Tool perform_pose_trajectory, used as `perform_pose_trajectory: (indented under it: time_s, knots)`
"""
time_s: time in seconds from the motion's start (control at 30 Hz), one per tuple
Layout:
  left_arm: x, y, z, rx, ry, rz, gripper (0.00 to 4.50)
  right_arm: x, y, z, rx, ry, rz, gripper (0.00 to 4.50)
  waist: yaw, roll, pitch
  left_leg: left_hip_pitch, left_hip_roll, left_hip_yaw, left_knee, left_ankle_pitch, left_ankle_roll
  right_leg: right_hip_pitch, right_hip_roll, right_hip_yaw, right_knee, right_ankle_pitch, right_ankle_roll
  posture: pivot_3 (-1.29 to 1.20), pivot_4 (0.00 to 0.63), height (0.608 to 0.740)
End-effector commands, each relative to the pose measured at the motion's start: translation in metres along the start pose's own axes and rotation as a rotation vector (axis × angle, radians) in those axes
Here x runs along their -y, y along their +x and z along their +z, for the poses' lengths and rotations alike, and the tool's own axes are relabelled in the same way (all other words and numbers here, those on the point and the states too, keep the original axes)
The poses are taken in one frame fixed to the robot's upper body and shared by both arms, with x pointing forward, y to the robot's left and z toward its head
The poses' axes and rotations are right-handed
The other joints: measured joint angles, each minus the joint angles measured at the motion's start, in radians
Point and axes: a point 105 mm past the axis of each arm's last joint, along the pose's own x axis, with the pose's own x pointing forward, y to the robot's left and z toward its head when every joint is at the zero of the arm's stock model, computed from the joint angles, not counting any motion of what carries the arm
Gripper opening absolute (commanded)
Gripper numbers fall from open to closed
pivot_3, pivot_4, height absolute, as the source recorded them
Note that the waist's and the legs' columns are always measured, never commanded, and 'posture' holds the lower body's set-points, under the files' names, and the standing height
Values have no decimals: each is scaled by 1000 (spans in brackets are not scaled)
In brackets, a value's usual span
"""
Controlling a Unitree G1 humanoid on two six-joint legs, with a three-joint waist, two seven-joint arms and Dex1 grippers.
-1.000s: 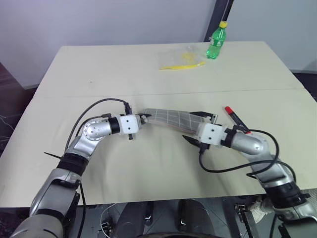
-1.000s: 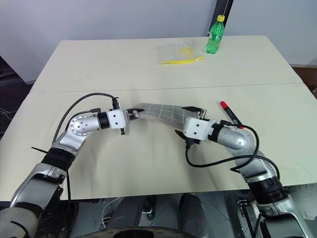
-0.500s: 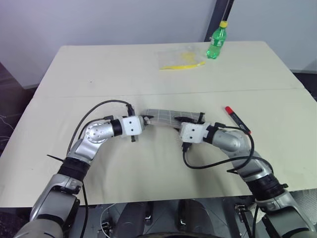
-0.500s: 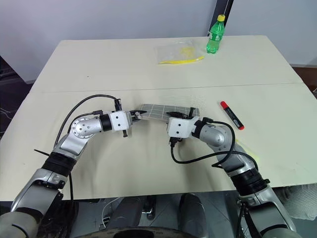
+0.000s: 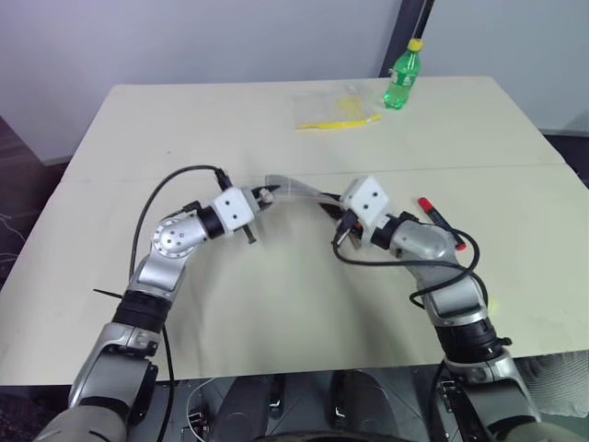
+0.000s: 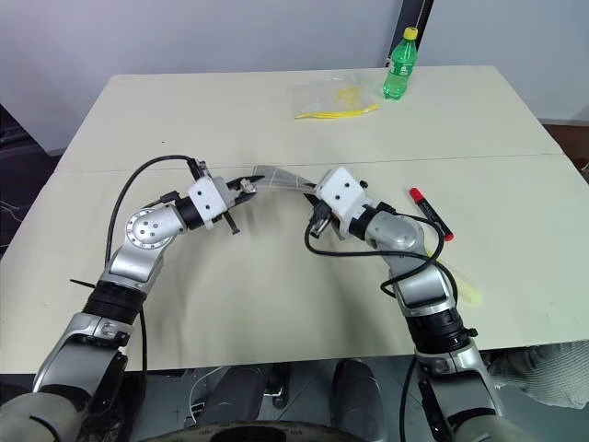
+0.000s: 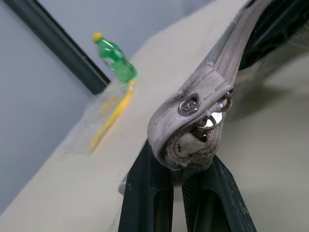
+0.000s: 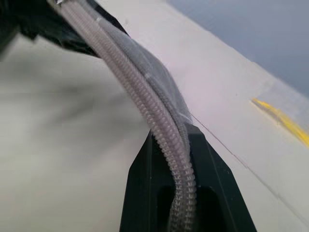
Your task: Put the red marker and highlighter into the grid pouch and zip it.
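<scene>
The grid pouch (image 5: 296, 191) sits at the centre of the frame, held clear of the table (image 5: 184, 129) and stretched edge-on between both grippers. The left gripper (image 5: 263, 197) is clamped on the pouch's left end; in the left wrist view its two black fingers (image 7: 145, 193) pinch the fabric just below a small metal ring at the zipper end. The right gripper (image 5: 333, 207) is clamped on the pouch's right portion; in the right wrist view its fingers (image 8: 140, 193) close on the zipper edge, which runs up and away between them. The red marker (image 5: 440, 221) lies flat on the table at the right of the frame, just beyond the right arm and outside the pouch. The highlighter cannot be located with certainty. A green bottle (image 5: 401, 75) with a yellow cap stands upright at the upper right of the table, and a clear plastic bag (image 5: 333, 106) with a yellow strip lies near it, to its left.
</scene>
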Motion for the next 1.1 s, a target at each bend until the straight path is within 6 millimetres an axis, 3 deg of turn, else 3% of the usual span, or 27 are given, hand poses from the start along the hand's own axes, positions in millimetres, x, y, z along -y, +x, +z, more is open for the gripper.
perform_pose_trajectory:
  time_s: [0.03,0.17,0.27,0.37,0.47,0.63,0.8,1.07,1.1]
  knots:
    - [-41,-20,8,32,-11,175,0,26,-17,5,-4,8,-116,31,0,0,0,0,0,0,0,0,0,0,0,0,0,0,0,0,150,740]
    - [-44,-26,5,30,-82,153,0,17,-20,-2,-51,-143,-54,31,0,0,0,0,0,0,0,0,0,0,0,0,0,0,0,0,150,740]
    - [-32,-24,6,30,-112,86,1230,12,-21,-8,-77,-212,-22,0,-2,0,0,0,-1,0,0,0,0,0,1,0,0,0,0,0,150,740]
    - [-21,-22,8,38,-94,45,2807,9,-19,-5,-52,-177,-22,0,-2,0,0,0,0,0,-1,0,0,0,1,0,0,0,0,0,150,740]
    - [-26,-22,12,56,-55,102,4278,10,-19,-3,-36,-121,-42,0,1,0,0,0,0,0,-1,0,0,0,1,0,0,0,0,0,150,740]
    - [-32,-26,11,54,-37,142,4278,22,-18,12,46,151,-141,0,0,0,0,0,0,0,-1,0,0,0,0,0,0,0,0,0,150,740]
    - [-30,-29,8,50,-56,145,4278,36,-20,29,174,605,-238,0,-1,0,0,0,0,0,-2,0,-1,-1,1,0,0,0,-1,0,150,740]
    - [-21,-27,6,52,-90,136,4278,15,-30,33,204,1024,-110,0,-2,1,0,0,0,0,-4,0,-1,-2,0,1,0,1,-1,0,150,740]
    - [-20,-26,7,57,-98,136,4278,20,-31,37,253,1099,-127,0,-2,1,0,0,0,0,-4,0,-1,-2,0,1,0,1,-2,0,150,740]
